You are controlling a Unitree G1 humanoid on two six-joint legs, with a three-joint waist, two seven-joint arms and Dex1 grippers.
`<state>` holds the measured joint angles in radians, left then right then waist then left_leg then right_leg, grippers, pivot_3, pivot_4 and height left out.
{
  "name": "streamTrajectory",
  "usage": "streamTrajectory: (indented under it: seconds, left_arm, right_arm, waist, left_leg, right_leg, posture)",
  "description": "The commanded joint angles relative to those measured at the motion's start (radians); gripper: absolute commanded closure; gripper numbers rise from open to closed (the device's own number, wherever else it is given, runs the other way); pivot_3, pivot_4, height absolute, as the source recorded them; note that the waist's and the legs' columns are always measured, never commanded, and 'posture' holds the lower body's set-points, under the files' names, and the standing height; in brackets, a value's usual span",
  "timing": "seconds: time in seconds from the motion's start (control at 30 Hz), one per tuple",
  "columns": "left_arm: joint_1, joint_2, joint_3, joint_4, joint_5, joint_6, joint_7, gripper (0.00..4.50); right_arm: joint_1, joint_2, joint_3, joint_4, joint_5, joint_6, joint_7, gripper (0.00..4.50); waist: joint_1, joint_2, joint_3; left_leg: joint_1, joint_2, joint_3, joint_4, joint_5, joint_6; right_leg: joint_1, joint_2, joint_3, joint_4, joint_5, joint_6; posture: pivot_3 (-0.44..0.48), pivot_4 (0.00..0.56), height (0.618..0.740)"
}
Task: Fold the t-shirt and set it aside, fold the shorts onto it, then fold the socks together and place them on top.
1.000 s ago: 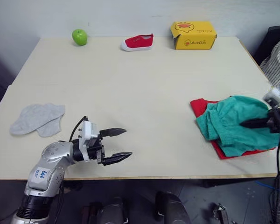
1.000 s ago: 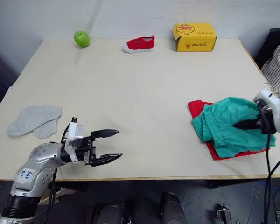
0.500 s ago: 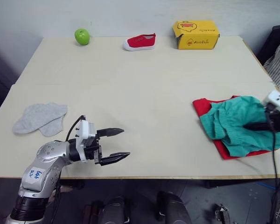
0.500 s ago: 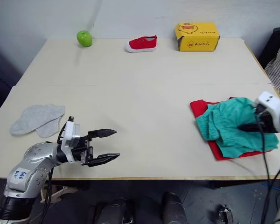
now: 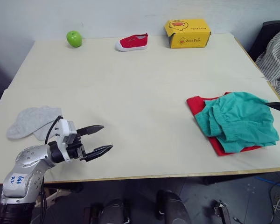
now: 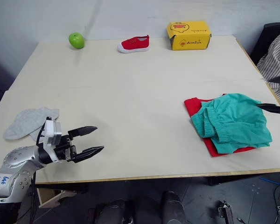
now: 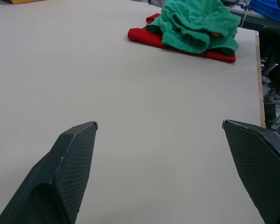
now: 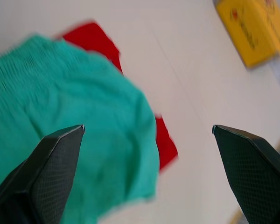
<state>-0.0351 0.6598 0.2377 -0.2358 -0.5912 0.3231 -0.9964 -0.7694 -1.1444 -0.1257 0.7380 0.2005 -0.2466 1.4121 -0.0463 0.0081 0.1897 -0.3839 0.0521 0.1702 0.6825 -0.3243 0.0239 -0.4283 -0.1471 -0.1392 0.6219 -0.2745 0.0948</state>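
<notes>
The red t-shirt (image 5: 199, 104) lies folded near the table's right edge. The teal shorts (image 5: 235, 121) are bunched on top of it. At the left, the two grey socks (image 5: 30, 122) lie flat, overlapping each other. My left gripper (image 5: 98, 139) hovers open over the front left of the table, just right of the socks, with nothing in it. Its spread fingers (image 7: 74, 154) point across the bare table toward the clothes. My right gripper (image 8: 148, 127) is open above the shorts' right side, and one of its fingers (image 5: 279, 107) shows at the right edge, clear of the cloth.
Along the far edge stand a green apple (image 5: 74, 38), a small red shoe (image 5: 131, 42) and a yellow box (image 5: 187, 33). Striped cloth (image 5: 274, 58) hangs beyond the table's right edge. The table (image 5: 130, 93) is bare between the socks and the clothes.
My right gripper has opened, released the shorts and drawn back to the right. The shorts now rest on the t-shirt. The camera has shifted, and my left gripper stays open.
</notes>
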Motion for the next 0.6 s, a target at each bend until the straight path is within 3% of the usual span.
streamTrajectory:
  seconds: [0.03, 0.1, 0.2, 0.3, 0.4, 0.47, 0.53, 0.6]
  left_arm:
    - [0.027, 0.016, 0.06, 0.048, 0.015, -0.066, -0.021, 0.0]
    - [0.056, 0.018, 0.091, 0.087, 0.024, -0.108, -0.036, 0.0]
    - [0.096, 0.016, 0.139, 0.12, 0.03, -0.159, -0.035, 0.0]
    - [0.142, 0.015, 0.196, 0.136, 0.03, -0.194, -0.025, 0.0]
    - [0.192, 0.007, 0.263, 0.144, 0.025, -0.219, -0.001, 0.0]
    - [0.239, -0.006, 0.33, 0.16, 0.021, -0.234, 0.034, 0.0]
    - [0.293, -0.019, 0.399, 0.189, 0.011, -0.231, 0.065, 0.0]
    - [0.329, -0.029, 0.44, 0.21, 0.006, -0.229, 0.079, 0.0]
  right_arm:
    - [0.204, 0.081, -0.089, -0.392, 0.17, 0.167, -0.076, 0.03]
    - [0.36, 0.179, -0.087, -0.655, 0.247, 0.27, -0.17, 0.03]
    - [0.493, 0.28, -0.061, -0.847, 0.277, 0.354, -0.265, 0.03]
    - [0.555, 0.366, -0.03, -0.922, 0.279, 0.38, -0.322, 0.03]
    - [0.573, 0.433, 0.003, -0.942, 0.259, 0.37, -0.361, 0.03]
    - [0.588, 0.481, 0.02, -0.931, 0.223, 0.318, -0.39, 0.03]
    - [0.616, 0.514, 0.024, -0.916, 0.194, 0.238, -0.389, 0.03]
    - [0.639, 0.535, 0.021, -0.914, 0.2, 0.191, -0.375, 0.03]
  waist:
    - [0.012, 0.0, 0.0]
    - [0.02, 0.0, 0.0]
    - [0.025, 0.0, 0.0]
    - [0.022, 0.001, 0.0]
    - [0.002, 0.002, 0.0]
    - [-0.003, 0.002, 0.001]
    - [0.011, 0.001, 0.001]
    - [0.034, 0.001, 0.001]
  left_leg:
    - [0.0, 0.0, 0.0, 0.0, 0.0, 0.0]
    - [0.0, 0.001, -0.001, 0.0, 0.0, 0.0]
    - [-0.001, 0.0, -0.001, 0.0, 0.0, 0.0]
    - [-0.003, -0.005, -0.006, 0.0, -0.003, 0.005]
    - [-0.005, -0.024, -0.056, -0.008, 0.004, 0.015]
    - [-0.004, -0.042, -0.085, -0.02, 0.017, 0.018]
    - [-0.005, -0.056, -0.107, -0.023, 0.026, 0.013]
    - [-0.006, -0.055, -0.102, -0.023, 0.027, 0.012]
  right_leg:
    - [0.0, 0.0, 0.0, 0.0, 0.0, 0.0]
    - [0.0, 0.001, 0.0, 0.0, 0.0, 0.0]
    - [-0.001, 0.0, -0.001, 0.0, 0.0, 0.0]
    - [0.003, -0.005, -0.003, -0.003, 0.001, 0.002]
    - [0.035, -0.021, -0.05, -0.014, 0.002, 0.006]
    - [0.052, -0.037, -0.076, -0.018, -0.003, 0.017]
    - [0.058, -0.042, -0.069, -0.014, -0.01, 0.028]
    - [0.055, -0.037, -0.052, -0.015, -0.012, 0.028]
  posture:
    - [0.0, 0.15, 0.74]
    - [0.0, 0.15, 0.74]
    - [0.0, 0.15, 0.74]
    - [0.0, 0.15, 0.74]
    - [0.0, 0.15, 0.74]
    - [0.0, 0.15, 0.74]
    - [0.0, 0.15, 0.74]
    - [0.0, 0.15, 0.74]
